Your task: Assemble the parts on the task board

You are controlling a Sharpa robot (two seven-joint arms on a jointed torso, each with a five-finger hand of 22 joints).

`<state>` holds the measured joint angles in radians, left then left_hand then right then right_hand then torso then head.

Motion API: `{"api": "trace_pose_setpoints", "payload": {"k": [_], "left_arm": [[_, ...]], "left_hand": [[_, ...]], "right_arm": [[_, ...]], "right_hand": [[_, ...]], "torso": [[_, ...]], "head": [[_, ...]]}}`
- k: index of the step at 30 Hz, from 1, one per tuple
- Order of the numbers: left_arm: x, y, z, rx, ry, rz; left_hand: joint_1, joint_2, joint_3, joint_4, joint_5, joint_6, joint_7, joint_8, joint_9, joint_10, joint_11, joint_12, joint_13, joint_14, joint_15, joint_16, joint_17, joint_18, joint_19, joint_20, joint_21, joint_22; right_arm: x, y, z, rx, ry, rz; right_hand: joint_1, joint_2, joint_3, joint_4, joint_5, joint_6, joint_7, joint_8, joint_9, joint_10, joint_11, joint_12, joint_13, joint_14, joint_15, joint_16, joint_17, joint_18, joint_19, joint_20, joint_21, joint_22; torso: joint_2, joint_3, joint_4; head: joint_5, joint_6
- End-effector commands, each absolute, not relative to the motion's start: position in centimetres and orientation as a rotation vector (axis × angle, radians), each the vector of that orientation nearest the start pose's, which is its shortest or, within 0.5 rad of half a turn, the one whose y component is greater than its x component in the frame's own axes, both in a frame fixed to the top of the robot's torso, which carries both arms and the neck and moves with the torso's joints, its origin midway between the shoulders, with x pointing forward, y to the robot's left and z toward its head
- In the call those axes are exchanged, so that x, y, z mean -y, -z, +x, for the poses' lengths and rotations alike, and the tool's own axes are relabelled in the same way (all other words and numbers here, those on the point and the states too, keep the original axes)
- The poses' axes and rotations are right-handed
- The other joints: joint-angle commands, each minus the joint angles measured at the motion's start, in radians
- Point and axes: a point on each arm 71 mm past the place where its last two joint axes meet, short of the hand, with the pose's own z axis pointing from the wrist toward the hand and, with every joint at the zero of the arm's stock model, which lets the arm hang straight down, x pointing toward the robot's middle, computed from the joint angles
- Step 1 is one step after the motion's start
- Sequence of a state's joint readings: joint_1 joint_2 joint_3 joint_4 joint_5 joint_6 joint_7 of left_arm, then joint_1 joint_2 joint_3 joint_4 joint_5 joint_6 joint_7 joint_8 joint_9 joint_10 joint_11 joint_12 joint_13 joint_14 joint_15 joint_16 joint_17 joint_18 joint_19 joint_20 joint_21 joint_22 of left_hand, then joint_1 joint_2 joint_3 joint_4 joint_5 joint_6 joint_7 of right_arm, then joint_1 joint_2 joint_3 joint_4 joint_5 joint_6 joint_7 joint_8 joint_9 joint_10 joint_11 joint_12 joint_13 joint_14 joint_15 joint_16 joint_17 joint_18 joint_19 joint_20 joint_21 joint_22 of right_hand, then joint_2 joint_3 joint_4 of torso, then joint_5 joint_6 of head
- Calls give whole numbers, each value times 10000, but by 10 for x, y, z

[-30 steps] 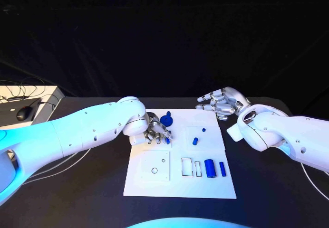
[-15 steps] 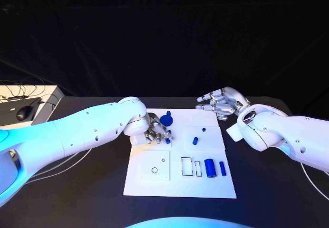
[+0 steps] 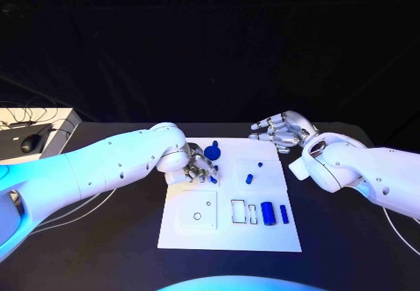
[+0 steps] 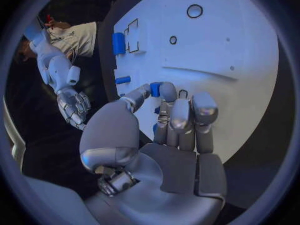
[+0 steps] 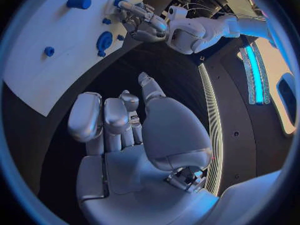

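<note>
Pinching a small blue part (image 4: 155,89) betw. thumb and fingertips, the left hand (image 3: 199,165) hangs over the task board's (image 3: 229,233) far-left area, barely shifted vs. a sec ago, so prob. lining up for insertion. Right hand (image 3: 281,130) waits off the board's far-right corner, fingers loosely curled, holding nothing. Other blue parts (image 3: 274,214) sit untouched on the board.

Black table (image 3: 105,242) under a dark backdrop. Off the table's left end, a pale side surface (image 3: 26,124) carries a dark computer mouse (image 3: 31,143) and several black cables (image 3: 35,115) looping across its far part. A thin white cable (image 3: 65,213) trails over the table near its left edge. Another thin cable (image 3: 404,233) runs along the right side.
</note>
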<state>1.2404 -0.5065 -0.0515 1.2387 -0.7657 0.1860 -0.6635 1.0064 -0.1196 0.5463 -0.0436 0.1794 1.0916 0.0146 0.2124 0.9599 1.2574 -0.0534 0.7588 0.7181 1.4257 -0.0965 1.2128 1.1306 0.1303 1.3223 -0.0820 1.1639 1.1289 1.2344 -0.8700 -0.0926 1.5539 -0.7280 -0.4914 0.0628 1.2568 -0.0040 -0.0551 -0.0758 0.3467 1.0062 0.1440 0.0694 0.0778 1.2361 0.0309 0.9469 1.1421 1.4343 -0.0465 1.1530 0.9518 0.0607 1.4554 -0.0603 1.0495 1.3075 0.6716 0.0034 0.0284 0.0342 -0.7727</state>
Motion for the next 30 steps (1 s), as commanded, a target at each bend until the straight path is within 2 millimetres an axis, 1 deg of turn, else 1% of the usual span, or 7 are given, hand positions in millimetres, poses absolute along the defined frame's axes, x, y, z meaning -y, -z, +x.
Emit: {"api": "trace_pose_setpoints", "payload": {"k": [1, 3, 6, 12, 16, 22, 30], "left_arm": [[-123, 237, 509, -25495, 5112, -3932], [-123, 237, 508, -25495, 5208, -3951], [-123, 236, 508, -25514, 5344, -3964], [-124, 235, 507, -25518, 5477, -3968], [-125, 234, 507, -25448, 5565, -4057], [-130, 232, 506, -25251, 5811, -4462], [-144, 224, 501, -24911, 6022, -4936]], "left_hand": [[151, 300, 192, -311, 483, -57, -19, -35, 38, -12, -40, -48, -18, 4, -54, -30, -14, -151, -3, -88, -58, 18], [257, 432, 407, -532, 759, -124, 12, -45, 55, -16, -33, -74, -38, 0, -52, -43, -22, -152, -9, -89, -66, 23], [158, 547, 839, -875, 951, -230, 72, 14, 179, 2, 0, -129, -88, -3, -24, -60, -27, -156, -22, -88, -81, 39], [-26, 654, 1094, -1141, 1064, -298, 102, 72, 307, -7, -2, -143, -108, -5, -20, -77, -19, -147, -27, -74, -101, 82], [-58, 661, 1255, -1245, 1175, -293, 122, 107, 364, 10, 0, -158, -128, -6, -20, -84, -13, -151, -23, -85, -111, 107], [-120, 592, 1388, -1361, 1705, -205, 109, 179, 436, 97, -29, -182, -156, 18, -38, -30, 51, -185, 21, -134, -69, 175], [-170, 459, 1448, -1484, 2198, -48, 67, 211, 456, 223, -73, -259, -197, 38, -68, 31, 120, -234, 69, -184, -15, 262]], "right_arm": [[215, 181, 483, -16256, -10091, 5155], [215, 181, 484, -16262, -10088, 5158], [215, 182, 483, -16271, -10088, 5159], [215, 182, 484, -16286, -10088, 5159], [214, 183, 484, -16299, -10090, 5159], [215, 184, 484, -16319, -10078, 5174], [217, 186, 484, -16330, -10028, 5207]], "right_hand": [[-57, 62, -48, 30, 37, 2, 34, 27, 11, -32, -43, -39, 10, 25, -27, -45, -3, 154, -21, -8, -33, 1386], [-57, 62, -48, 30, 37, 2, 34, 27, 11, -32, -43, -39, 10, 25, -27, -45, -3, 154, -21, -8, -33, 1386], [-57, 62, -48, 30, 37, 2, 34, 27, 11, -32, -43, -39, 10, 25, -27, -45, -3, 154, -21, -8, -33, 1386], [-57, 62, -48, 30, 37, 2, 34, 27, 11, -32, -43, -39, 10, 25, -27, -45, -3, 154, -21, -8, -33, 1386], [-73, 64, -55, 38, 44, -6, 35, 20, 6, -21, -42, -28, 26, 27, -26, -34, 9, 152, -17, -10, -20, 1389], [-73, 64, -55, 38, 44, -6, 35, 20, 6, -21, -42, -28, 26, 27, -26, -34, 9, 152, -17, -10, -20, 1389], [-73, 64, -55, 38, 44, -6, 35, 20, 6, -21, -42, -28, 26, 27, -26, -34, 9, 152, -17, -10, -20, 1389]], "torso": [[-1, -5, 4], [-1, -5, 4], [-6, 0, 0], [-6, 3, 7], [-6, 2, 3], [-11, 10, 12], [-27, 23, 16]], "head": [[-8, -15], [-7, -4], [-7, -8], [11, 11], [15, 17], [36, 55], [89, 96]]}}
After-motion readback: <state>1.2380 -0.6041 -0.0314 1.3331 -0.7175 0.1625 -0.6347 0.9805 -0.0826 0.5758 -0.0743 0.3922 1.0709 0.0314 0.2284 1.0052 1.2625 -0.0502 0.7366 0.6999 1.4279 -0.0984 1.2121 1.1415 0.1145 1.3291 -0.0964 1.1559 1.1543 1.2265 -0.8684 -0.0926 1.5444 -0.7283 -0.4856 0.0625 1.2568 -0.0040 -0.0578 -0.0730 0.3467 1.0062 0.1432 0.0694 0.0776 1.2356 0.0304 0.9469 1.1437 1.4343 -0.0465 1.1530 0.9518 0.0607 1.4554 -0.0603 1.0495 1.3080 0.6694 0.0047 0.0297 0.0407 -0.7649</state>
